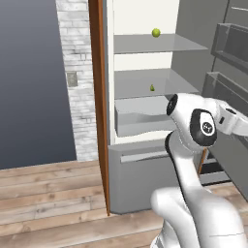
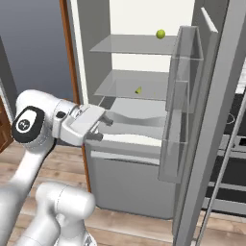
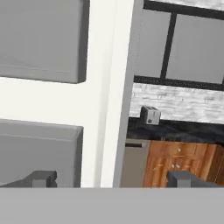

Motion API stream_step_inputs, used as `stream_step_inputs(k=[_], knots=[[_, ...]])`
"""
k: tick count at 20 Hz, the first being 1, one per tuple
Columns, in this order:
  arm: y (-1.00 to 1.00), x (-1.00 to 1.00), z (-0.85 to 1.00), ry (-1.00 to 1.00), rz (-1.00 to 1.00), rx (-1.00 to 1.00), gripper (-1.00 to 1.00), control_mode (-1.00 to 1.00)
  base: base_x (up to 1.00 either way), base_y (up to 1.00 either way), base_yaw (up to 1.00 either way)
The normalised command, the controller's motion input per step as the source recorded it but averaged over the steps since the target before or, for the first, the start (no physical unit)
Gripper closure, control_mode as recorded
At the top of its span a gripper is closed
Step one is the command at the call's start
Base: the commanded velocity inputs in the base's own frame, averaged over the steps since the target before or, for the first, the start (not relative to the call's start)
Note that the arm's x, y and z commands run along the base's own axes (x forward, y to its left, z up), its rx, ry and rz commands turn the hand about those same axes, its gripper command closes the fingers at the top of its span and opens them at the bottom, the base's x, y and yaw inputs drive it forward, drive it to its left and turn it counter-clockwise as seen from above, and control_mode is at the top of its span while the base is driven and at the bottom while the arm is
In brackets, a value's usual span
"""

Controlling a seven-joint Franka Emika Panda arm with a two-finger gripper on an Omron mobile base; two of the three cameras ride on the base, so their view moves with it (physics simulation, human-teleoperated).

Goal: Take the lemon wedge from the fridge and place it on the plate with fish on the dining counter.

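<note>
Lemon wedge [image 1: 152, 87]: tiny yellow-green pointed piece, lying on the middle grey shelf inside the fridge, toward the front; seen too from the right base camera [image 2: 138, 90].
Fridge [image 1: 145, 58]: tall, grey, door swung open to the right; white interior, grey shelves, closed grey drawer front at the bottom.
Fridge door [image 2: 211, 120]: stands open at the right, with grey bins on its inner face.
Round fruit [image 1: 156, 32]: green-yellow ball on the upper shelf, above and well apart from the wedge.
Gripper [image 2: 101, 129]: in front of the fridge's lower shelf, below the wedge's level and to its left in the right base camera; well apart from the wedge.
Fingers [image 3: 41, 178]: spread wide, nothing between them, nothing touched.
Hand camera outlook: grey door bins at left, white door edge in the middle, a wooden cabinet [image 3: 183, 162] with a dark top beyond at right.
Toaster [image 3: 150, 115]: small, grey, on that dark top against a white brick wall.
Wood panel [image 1: 99, 106]: brown upright strip along the fridge's left side.
Floor [image 1: 48, 193]: wooden planks.
</note>
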Motion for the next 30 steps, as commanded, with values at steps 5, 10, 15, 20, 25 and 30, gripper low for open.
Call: stream_step_inputs(k=[5,10,15,20,25,30], knots=[[0.4,0.14,0.12,0.13,0.78,0.18,-1.0,-1.0,0.0,0.0,0.0],[0.54,0.76,0.26,0.36,0.56,0.32,-1.0,-1.0,0.0,0.0,0.0],[0.43,0.83,-0.04,0.49,0.54,0.36,-1.0,-1.0,0.0,0.0,0.0],[0.14,0.69,-0.44,0.2,0.56,0.43,-1.0,-1.0,0.0,0.0,0.0],[0.0,0.19,-0.02,0.09,0.17,0.17,-1.0,-1.0,0.0,0.0,0.0],[0.01,0.12,-0.15,-0.05,0.0,-0.06,-1.0,-1.0,0.0,0.0,0.0]])
